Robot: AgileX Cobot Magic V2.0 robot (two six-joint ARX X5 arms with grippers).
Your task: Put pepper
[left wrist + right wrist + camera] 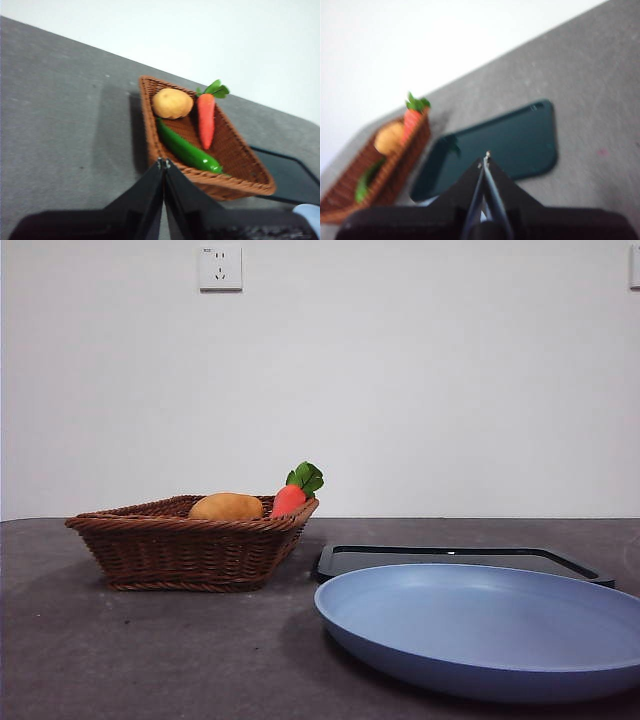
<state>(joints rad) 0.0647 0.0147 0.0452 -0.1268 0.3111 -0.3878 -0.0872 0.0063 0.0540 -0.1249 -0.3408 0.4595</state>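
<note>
With both grippers pinched shut and empty, I risk snagging the carrot [205, 120] beside the pepper [187, 149], centre frame, in the basket [148, 127].

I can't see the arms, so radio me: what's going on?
Left gripper shut, near the basket. Right gripper shut, short of the dark tray. Pepper in basket beside potato and carrot. Nothing covering it.

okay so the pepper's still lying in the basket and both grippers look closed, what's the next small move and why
Probably open the left gripper and lower it toward the pepper. Its jaws are shut and held short of the wicker basket, while the pepper lies untouched inside, beside the potato and carrot. The right gripper sits farther off, short of the dark tray.
</note>
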